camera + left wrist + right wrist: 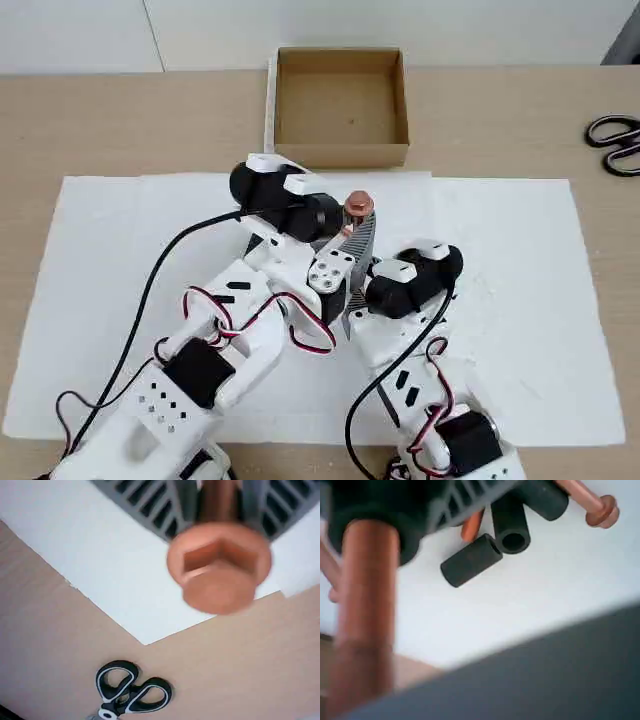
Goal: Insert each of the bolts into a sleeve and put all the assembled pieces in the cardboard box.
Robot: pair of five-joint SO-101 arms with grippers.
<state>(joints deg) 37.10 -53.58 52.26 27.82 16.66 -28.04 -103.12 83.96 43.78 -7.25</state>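
A copper bolt (219,567) is clamped by its shaft in the left gripper (220,497), whose grey ribbed fingers (150,500) are closed on either side of it. The bolt's flanged hexagonal head sticks out past the fingertips and is blurred in the left wrist view. From above, the bolt is held over the white sheet (520,300), near the front wall of the cardboard box (340,155), which stands on the wooden table (120,120) at the sheet's far edge. The right arm (410,285) lies just beside the left gripper. The right gripper (349,300) is tucked under the left arm, so whether it is open or closed cannot be told. In the right wrist view a copper shaft runs into a dark sleeve (370,530), but what holds that sleeve is hard to make out. On the sheet behind lie two loose sleeves (470,560) close together and a third sleeve (545,497), cut off at the edge, with a second bolt (600,507) at its end. Whether that bolt passes through it cannot be told. Scissors (615,140) lie on the table off the sheet
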